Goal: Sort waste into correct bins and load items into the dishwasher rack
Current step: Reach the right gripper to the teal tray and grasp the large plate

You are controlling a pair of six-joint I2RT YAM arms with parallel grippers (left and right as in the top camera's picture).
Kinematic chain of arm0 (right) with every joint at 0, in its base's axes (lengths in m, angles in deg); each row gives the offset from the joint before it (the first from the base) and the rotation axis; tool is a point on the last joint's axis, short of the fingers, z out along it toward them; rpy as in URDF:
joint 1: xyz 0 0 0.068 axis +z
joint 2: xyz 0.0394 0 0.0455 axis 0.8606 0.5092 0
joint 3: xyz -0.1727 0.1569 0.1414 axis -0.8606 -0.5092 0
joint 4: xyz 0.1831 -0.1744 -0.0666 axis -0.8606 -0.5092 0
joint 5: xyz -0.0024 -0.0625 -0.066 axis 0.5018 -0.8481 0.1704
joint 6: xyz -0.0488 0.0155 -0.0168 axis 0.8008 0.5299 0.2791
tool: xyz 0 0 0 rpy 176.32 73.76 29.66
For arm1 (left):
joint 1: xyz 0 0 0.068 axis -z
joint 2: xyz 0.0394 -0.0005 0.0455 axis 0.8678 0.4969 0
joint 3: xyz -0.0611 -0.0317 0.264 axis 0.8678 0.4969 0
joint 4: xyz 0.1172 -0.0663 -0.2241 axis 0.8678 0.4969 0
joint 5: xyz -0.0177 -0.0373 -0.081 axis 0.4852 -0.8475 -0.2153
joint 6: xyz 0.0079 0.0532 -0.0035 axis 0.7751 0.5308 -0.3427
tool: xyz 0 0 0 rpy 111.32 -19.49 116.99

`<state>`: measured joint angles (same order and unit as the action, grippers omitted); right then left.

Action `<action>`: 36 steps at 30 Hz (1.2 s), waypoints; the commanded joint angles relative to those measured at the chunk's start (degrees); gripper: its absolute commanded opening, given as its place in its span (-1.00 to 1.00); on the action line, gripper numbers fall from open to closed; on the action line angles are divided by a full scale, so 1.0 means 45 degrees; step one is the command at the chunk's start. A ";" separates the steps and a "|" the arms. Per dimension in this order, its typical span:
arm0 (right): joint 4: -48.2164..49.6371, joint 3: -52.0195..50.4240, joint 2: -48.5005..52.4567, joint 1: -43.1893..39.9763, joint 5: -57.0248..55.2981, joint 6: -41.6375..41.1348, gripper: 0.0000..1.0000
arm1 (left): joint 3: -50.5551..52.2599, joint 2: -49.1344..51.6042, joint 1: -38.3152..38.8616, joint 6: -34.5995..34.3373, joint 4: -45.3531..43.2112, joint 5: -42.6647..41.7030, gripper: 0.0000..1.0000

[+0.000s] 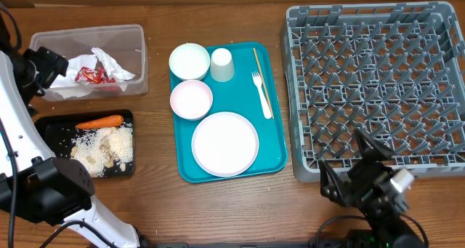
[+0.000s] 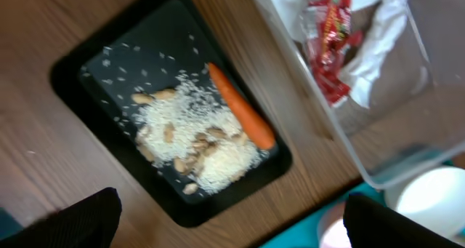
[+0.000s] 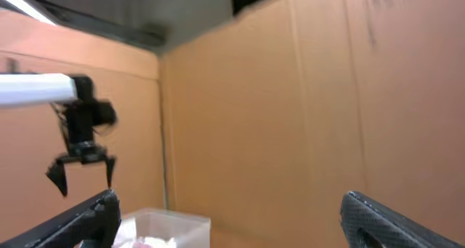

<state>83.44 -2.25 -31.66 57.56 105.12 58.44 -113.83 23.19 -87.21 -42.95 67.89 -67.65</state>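
Observation:
The clear tub (image 1: 134, 37) at the back left holds a red wrapper (image 1: 91, 75) and white napkins (image 1: 109, 62). The black tray (image 1: 51, 124) in front of it holds an orange carrot (image 1: 99, 121), rice and nuts (image 1: 105, 150). My left gripper (image 1: 48, 68) hangs open and empty high above these bins. The left wrist view shows the carrot (image 2: 242, 108), the wrapper (image 2: 330, 48) and my left gripper (image 2: 232, 226). The plate (image 1: 225, 143), two bowls (image 1: 189, 61) (image 1: 191, 99), a cup (image 1: 222, 64) and a wooden stick (image 1: 261, 77) lie on the teal tray. My right gripper (image 1: 346, 168) is open and empty at the rack's (image 1: 378, 88) front left corner.
The teal tray (image 1: 276, 153) sits mid-table and also carries a white plastic fork (image 1: 261, 95). Cardboard walls stand behind the table. The right wrist view (image 3: 229, 226) faces that wall and shows the left arm's gripper (image 3: 81, 172) above the clear tub (image 3: 163, 226).

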 commanded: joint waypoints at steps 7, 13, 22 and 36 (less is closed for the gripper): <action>-0.1831 0.3002 0.0903 0.0058 0.0010 0.0126 1.00 | 0.0019 0.0078 -0.0005 0.0296 -0.0733 0.1307 1.00; -0.6426 0.8689 0.4779 0.0063 0.0520 0.2035 1.00 | 0.0019 0.0078 -0.0005 0.0296 -0.0738 0.1307 1.00; -1.7252 1.9205 1.3542 0.0709 0.0733 0.4794 0.99 | 0.0019 0.0078 0.0005 0.0296 -0.0738 0.1307 1.00; -2.1065 2.0604 2.0818 0.6324 -0.6125 0.5319 0.99 | 0.0019 0.0078 0.0005 0.0296 -0.0733 0.1307 1.00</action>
<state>-12.07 89.29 58.65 84.38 82.37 81.34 -113.81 23.34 -87.21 -42.08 64.61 -62.69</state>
